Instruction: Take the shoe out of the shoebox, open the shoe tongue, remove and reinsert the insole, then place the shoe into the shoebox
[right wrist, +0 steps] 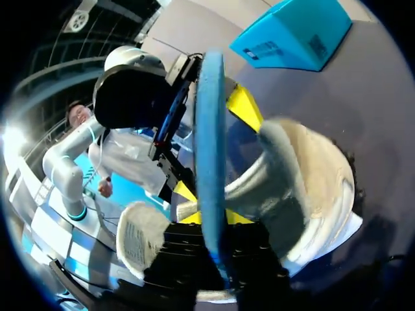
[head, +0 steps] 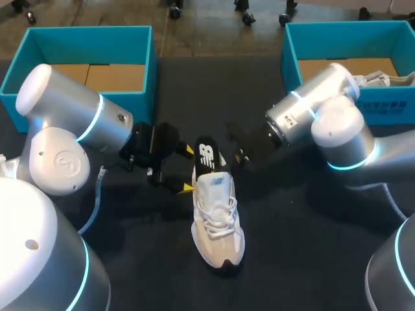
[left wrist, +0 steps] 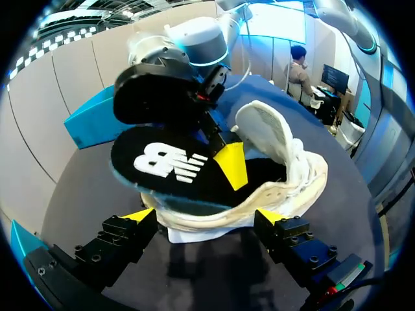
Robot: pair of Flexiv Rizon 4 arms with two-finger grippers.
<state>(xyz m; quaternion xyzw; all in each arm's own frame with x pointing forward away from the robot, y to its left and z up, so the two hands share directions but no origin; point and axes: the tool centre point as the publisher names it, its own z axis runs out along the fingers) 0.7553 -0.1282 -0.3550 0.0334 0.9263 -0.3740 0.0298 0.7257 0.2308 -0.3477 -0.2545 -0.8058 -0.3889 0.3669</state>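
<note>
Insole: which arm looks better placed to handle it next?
Right, probably: the right gripper pinches the insole, while the left gripper holds the shoe by its heel, steadying it.

A white shoe is lying on the dark table with its toe pointing toward the robot. A black insole is standing up out of its heel opening. The left gripper is coming in from the left, its yellow tips bracketing the heel. The right gripper is meeting the insole from the right and seems to be pinching it, though shadow is hiding its fingertips. The left shoebox and the right shoebox, both teal, are sitting at the table's far corners.
</note>
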